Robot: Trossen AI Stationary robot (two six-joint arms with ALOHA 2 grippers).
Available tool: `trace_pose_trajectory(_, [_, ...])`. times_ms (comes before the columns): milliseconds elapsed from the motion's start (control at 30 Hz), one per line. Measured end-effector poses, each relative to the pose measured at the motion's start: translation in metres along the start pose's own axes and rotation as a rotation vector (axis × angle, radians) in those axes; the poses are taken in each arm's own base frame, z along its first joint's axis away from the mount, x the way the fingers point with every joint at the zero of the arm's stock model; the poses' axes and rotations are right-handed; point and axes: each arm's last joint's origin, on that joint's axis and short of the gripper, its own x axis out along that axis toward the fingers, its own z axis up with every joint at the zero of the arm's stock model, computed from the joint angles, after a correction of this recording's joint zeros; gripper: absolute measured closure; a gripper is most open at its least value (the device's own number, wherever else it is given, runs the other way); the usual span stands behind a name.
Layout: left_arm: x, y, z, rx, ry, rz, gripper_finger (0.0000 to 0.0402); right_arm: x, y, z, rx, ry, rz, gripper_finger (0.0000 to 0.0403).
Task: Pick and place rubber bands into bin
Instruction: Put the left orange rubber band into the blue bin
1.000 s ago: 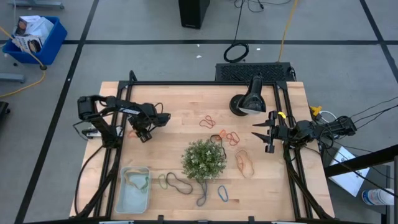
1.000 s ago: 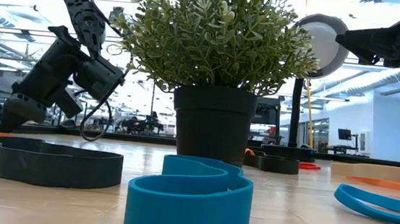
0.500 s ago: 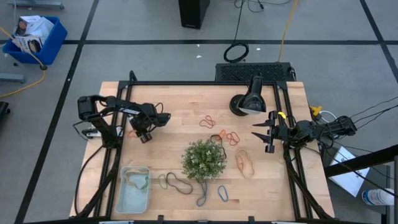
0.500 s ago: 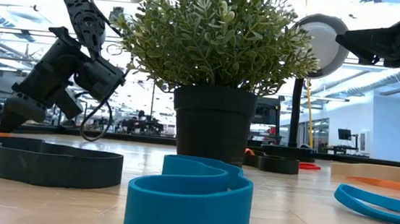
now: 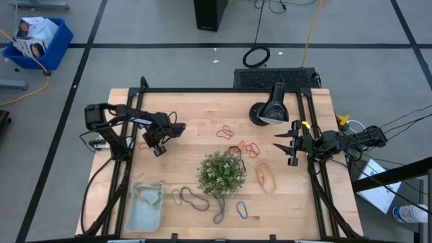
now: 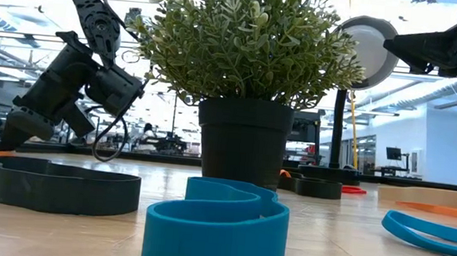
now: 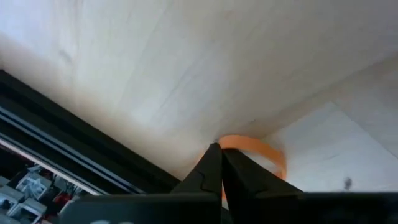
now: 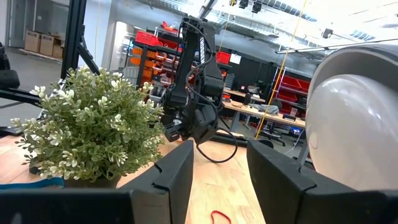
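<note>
At the near left corner of the wooden table (image 5: 189,115), the pale-blue bin (image 5: 146,204) held a greenish rubber band (image 5: 150,196). More rubber bands (image 5: 251,149) lay around the potted plant (image 5: 221,173) mid-table. Near the left edge, the left gripper (image 5: 157,150) was tipped down at the wood, fingers pressed together on an orange rubber band (image 7: 260,149) lying at their tips. Near the right edge, the right gripper (image 5: 282,148) hovered, fingers spread, well apart from any band.

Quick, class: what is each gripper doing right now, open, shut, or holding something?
Left gripper: shut on an orange rubber band at the table's left edge.
Right gripper: open, holding nothing, waiting at the table's right side.
</note>
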Motion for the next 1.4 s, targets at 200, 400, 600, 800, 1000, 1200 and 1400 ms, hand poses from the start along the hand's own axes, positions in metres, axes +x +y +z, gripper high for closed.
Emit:
trace_pose_trajectory(200, [-0.008, 0.003, 0.001, -0.023, -0.009, 0.086, 0.0398, 0.0, 0.0, 0.0, 0.0, 0.0, 0.0, 0.0257])
trace_pose_trajectory(400, [-0.018, 0.003, 0.003, -0.026, -0.018, 0.076, 0.0399, 0.0, 0.0, 0.0, -0.003, 0.0, 0.0, 0.0257])
trace_pose_trajectory(600, [-0.03, -0.002, 0.006, -0.005, -0.041, 0.059, 0.04, 0.0, 0.0, 0.0, -0.007, 0.0, 0.0, 0.0257])
trace_pose_trajectory(800, [-0.051, -0.005, 0.003, 0.011, -0.035, 0.1, 0.04, 0.0, 0.0, 0.0, -0.008, 0.0, 0.0, 0.0257])
trace_pose_trajectory(1000, [-0.082, -0.009, -0.003, 0.018, -0.045, 0.183, 0.0401, 0.0, 0.0, 0.0, -0.008, 0.0, 0.0, 0.0257])
trace_pose_trajectory(1200, [-0.121, -0.014, -0.015, -0.005, -0.233, 0.149, 0.0401, 0.0, 0.0, 0.0, -0.007, 0.0, 0.0, 0.0257])
trace_pose_trajectory(1400, [-0.157, -0.015, -0.051, -0.051, -0.472, 0.058, 0.0401, 0.0, 0.0, 0.001, -0.001, -0.005, -0.002, 0.0257])
